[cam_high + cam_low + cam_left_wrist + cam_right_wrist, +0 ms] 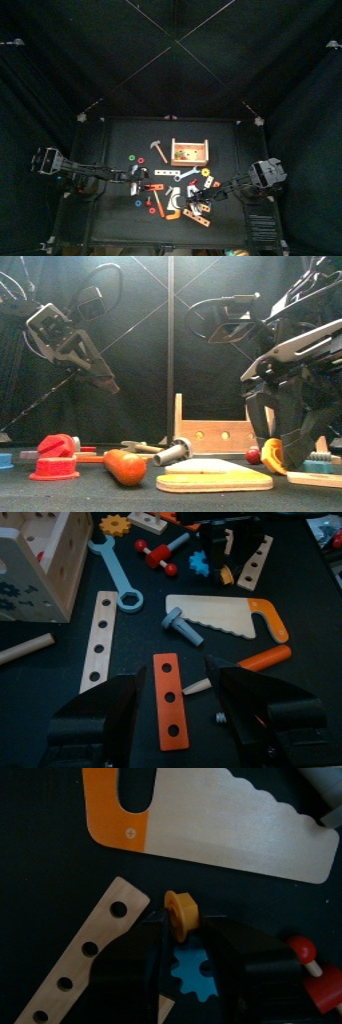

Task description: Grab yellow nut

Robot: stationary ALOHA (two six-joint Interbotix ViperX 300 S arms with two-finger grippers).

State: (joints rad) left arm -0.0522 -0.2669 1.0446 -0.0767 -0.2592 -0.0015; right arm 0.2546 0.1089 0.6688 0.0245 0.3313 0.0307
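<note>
Right wrist view puts the yellow nut (179,913) right between the two fingers of the right hand (187,950), standing on edge at their tips, with the hand narrowed around it and seemingly pinching it. A blue gear (198,971) sits deeper between the fingers, closer to the wrist, and a holed wooden strip (84,955) lies just beside one finger. Beyond the fingertips lies the toy saw (221,823) with its orange handle.

From the front, the nut (273,455) hangs at the fingertips close over the desk (80,496).

It looks like a small, light, rigid toy piece, probably smooth painted wood or plastic, so it may slip or twist. Gripping across its flat faces seems safest.

The left hand (177,702) hovers wide open over an orange strip (167,700), well apart from the nut.
</note>
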